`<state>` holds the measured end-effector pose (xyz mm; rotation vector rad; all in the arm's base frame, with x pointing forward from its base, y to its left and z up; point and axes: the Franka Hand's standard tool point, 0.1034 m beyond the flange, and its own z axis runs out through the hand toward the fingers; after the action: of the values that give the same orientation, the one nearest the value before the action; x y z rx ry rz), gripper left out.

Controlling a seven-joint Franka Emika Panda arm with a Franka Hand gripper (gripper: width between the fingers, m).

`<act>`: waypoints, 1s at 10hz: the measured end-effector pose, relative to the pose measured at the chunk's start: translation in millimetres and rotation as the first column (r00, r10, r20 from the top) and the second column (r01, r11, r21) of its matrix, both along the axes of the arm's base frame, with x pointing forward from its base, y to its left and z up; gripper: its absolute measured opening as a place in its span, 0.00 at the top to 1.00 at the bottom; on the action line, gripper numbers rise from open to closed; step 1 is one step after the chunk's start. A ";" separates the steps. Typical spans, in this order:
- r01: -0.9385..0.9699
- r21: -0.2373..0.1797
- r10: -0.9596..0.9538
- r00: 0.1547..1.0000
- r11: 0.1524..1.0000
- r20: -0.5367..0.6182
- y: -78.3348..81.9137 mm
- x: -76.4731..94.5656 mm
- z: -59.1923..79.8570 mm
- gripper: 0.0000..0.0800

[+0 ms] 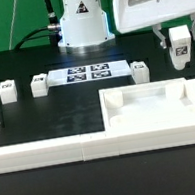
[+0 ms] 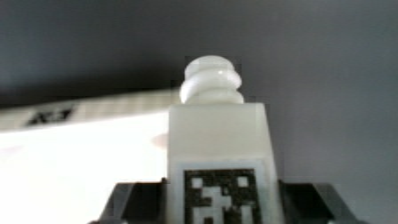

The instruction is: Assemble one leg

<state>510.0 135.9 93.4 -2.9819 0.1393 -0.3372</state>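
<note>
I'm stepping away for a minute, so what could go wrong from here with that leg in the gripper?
The gripper holds the leg only near its tagged end, so it might tilt or slip. The leg hangs apart from the white panel, so its knobbed tip could catch the rim on approach.

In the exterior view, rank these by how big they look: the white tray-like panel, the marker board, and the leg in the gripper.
Largest to smallest:
1. tray-like panel, though it also lies nearest the camera
2. marker board
3. leg, held up in the gripper
</note>
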 end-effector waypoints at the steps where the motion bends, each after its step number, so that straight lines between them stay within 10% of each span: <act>1: -0.006 -0.002 0.006 0.998 1.000 0.063 -0.1 9.1 5.4 0.64; 7: -0.035 -0.007 0.036 0.990 0.999 0.134 5.1 11.8 9.8 0.64; 10: -0.126 -0.074 0.137 0.978 0.989 0.159 -18.8 40.2 2.0 0.64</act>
<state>550.2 117.0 95.4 -2.9889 -0.0877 -0.5784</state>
